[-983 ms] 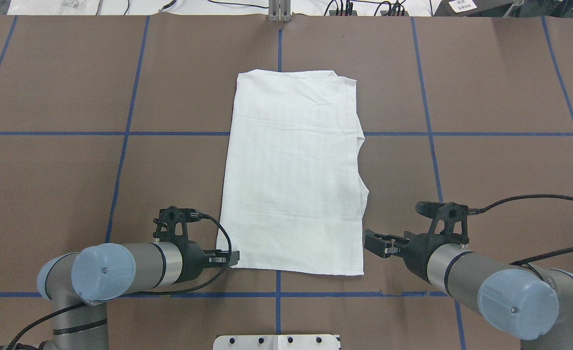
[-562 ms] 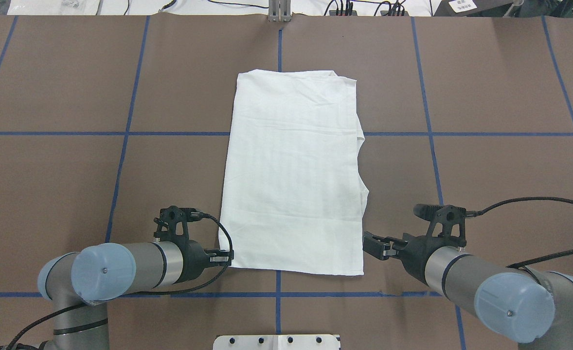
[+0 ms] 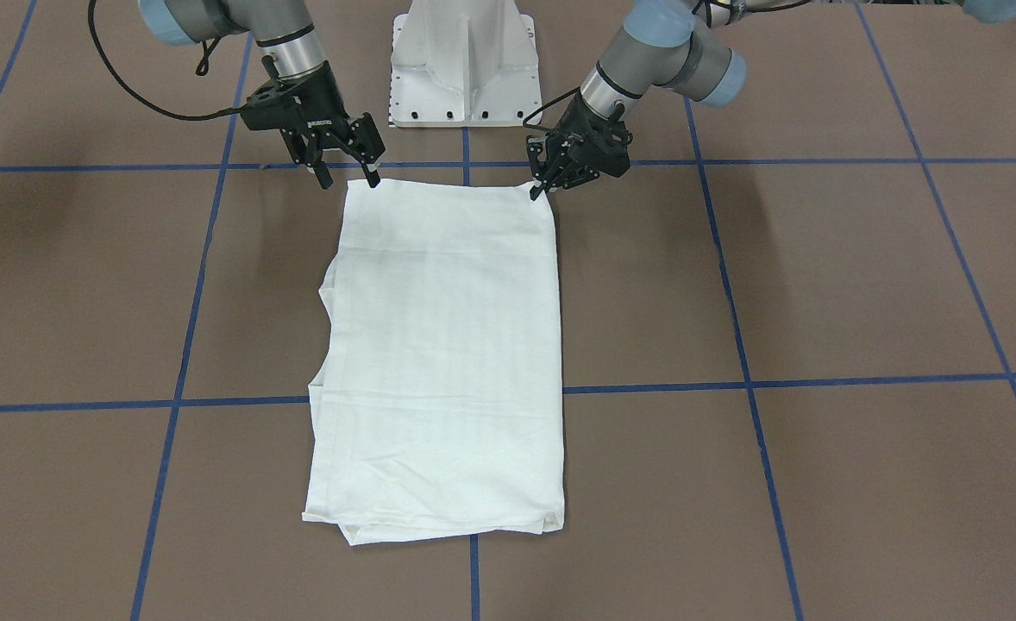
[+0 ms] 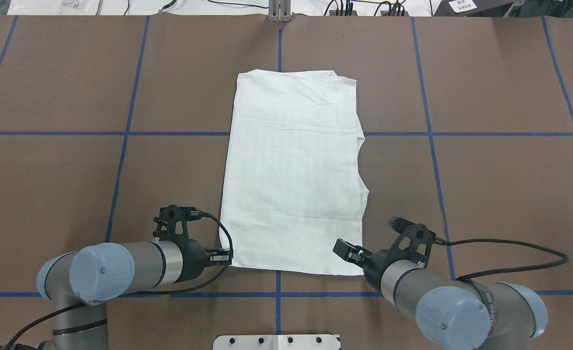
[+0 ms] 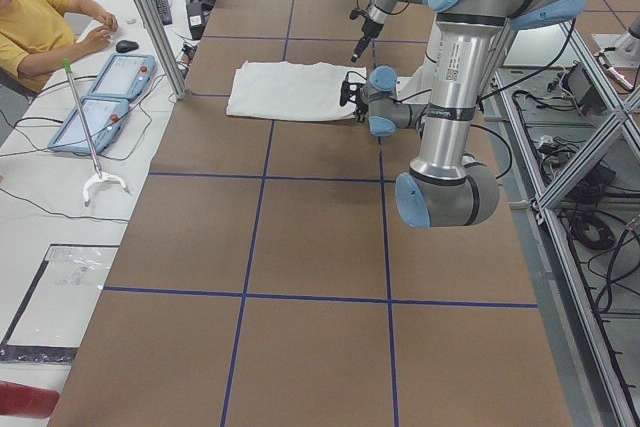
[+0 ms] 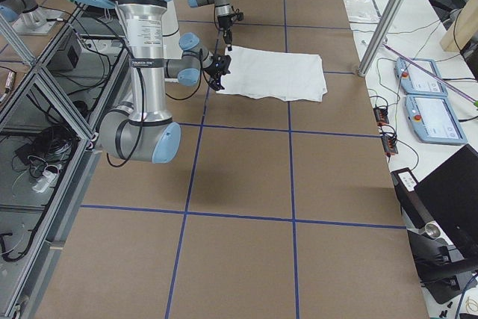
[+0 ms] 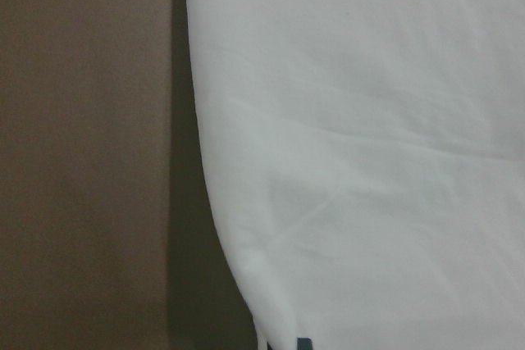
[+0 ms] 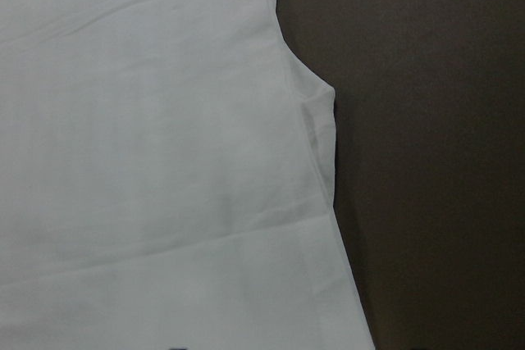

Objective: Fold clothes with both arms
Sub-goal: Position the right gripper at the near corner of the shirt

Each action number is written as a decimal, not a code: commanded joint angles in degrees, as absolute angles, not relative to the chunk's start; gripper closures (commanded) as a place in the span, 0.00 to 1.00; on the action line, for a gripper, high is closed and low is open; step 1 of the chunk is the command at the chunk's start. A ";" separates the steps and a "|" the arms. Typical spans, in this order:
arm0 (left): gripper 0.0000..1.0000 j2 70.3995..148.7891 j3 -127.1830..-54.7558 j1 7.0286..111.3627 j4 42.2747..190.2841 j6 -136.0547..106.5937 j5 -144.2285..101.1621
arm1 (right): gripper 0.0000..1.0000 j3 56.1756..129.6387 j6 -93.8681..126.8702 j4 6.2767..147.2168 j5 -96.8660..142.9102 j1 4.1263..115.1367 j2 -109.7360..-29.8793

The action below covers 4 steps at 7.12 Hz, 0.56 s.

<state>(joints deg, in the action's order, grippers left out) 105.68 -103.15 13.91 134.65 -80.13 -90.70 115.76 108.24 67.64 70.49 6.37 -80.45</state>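
The white T-shirt (image 4: 291, 170) lies flat on the brown table, folded into a long rectangle, print hidden; it also shows in the front view (image 3: 439, 345). My left gripper (image 4: 227, 256) is low at the shirt's near-left corner, shut on its edge (image 3: 538, 188). My right gripper (image 4: 346, 249) is at the near-right corner. In the front view it (image 3: 351, 177) is open, with one finger on each side of that corner. The wrist views show only cloth (image 7: 369, 120) (image 8: 148, 161) and table.
The white metal pedestal (image 3: 465, 60) stands between the arm bases at the near edge. Blue tape lines (image 4: 121, 133) grid the table. An operator (image 5: 40, 27) and control tablets (image 5: 100, 97) are on a side bench beyond the far edge.
My right gripper has moved left and toward the robot's base, from beside the shirt's right edge onto its near-right corner. My left gripper has closed. The shirt has not moved.
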 commanded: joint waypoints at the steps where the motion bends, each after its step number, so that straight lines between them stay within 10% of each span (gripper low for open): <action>1: 1.00 105.64 -103.18 13.97 134.65 -80.16 -90.62 | 0.20 113.65 121.33 81.07 70.92 3.88 -72.36; 4: 1.00 105.64 -103.27 13.89 134.65 -80.16 -89.65 | 0.20 111.62 122.34 82.44 70.93 3.95 -71.10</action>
